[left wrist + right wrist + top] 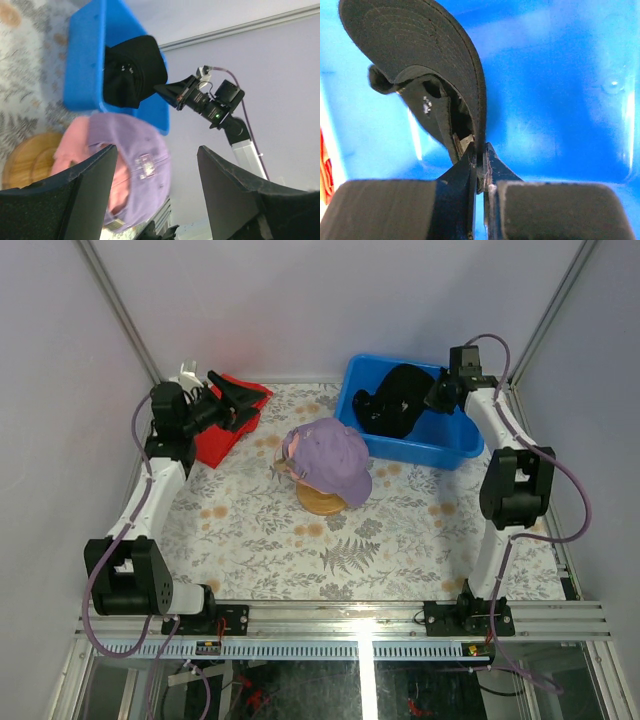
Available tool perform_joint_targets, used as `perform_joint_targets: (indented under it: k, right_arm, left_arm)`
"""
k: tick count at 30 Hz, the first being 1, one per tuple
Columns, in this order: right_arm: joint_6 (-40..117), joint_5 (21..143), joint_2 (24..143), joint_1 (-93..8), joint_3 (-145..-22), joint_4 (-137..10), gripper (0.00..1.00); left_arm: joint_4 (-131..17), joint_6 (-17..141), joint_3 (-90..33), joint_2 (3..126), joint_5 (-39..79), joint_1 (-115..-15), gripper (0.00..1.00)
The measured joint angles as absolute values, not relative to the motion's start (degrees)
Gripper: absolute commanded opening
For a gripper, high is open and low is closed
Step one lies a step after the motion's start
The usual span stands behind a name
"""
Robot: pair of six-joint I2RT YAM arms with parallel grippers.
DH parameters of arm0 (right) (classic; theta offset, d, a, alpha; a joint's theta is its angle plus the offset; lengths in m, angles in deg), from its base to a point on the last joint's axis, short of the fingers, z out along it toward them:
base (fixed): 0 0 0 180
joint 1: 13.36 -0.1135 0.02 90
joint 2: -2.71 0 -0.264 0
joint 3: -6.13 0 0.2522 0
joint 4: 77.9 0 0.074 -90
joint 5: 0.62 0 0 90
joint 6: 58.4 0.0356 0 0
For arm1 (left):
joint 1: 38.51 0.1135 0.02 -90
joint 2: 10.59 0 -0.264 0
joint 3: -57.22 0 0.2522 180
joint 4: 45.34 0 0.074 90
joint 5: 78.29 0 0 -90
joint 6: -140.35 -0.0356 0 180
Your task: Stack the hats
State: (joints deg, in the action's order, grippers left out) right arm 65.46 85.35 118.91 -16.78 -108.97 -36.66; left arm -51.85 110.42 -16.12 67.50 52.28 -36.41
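A purple hat [330, 462] sits on top of a pink hat [288, 452] on the wooden stand [322, 502] mid-table. In the left wrist view the purple hat [140, 150] covers most of the pink hat [75, 145]. A black hat [392, 398] lies in the blue bin [455, 445] at the back right. My right gripper [481, 150] is shut on the rim of the black hat [420, 45], at the base of its brim. My left gripper [235, 400] hangs open at the back left, holding nothing, its fingers [95, 185] wide apart.
A folded red cloth [215, 440] lies under the left gripper at the back left. The blue bin is below the right gripper. Grey walls stand close behind and at both sides of the flowered tabletop [260, 540].
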Motion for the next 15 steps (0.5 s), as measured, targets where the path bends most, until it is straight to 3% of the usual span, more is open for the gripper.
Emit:
perform_joint_targets:
  k: [8, 15]
  right_arm:
    - [58.97, 85.17, 108.16, -16.28, -108.95, -38.14, 0.00]
    - [53.57, 80.56, 93.36, -16.24, -101.36, -46.80, 0.00]
  left_arm:
    - [-48.44, 118.84, -28.55, 67.95, 54.40, -36.62, 0.70]
    - [-34.43, 143.60, -27.20, 67.82, 53.46, -41.10, 0.76]
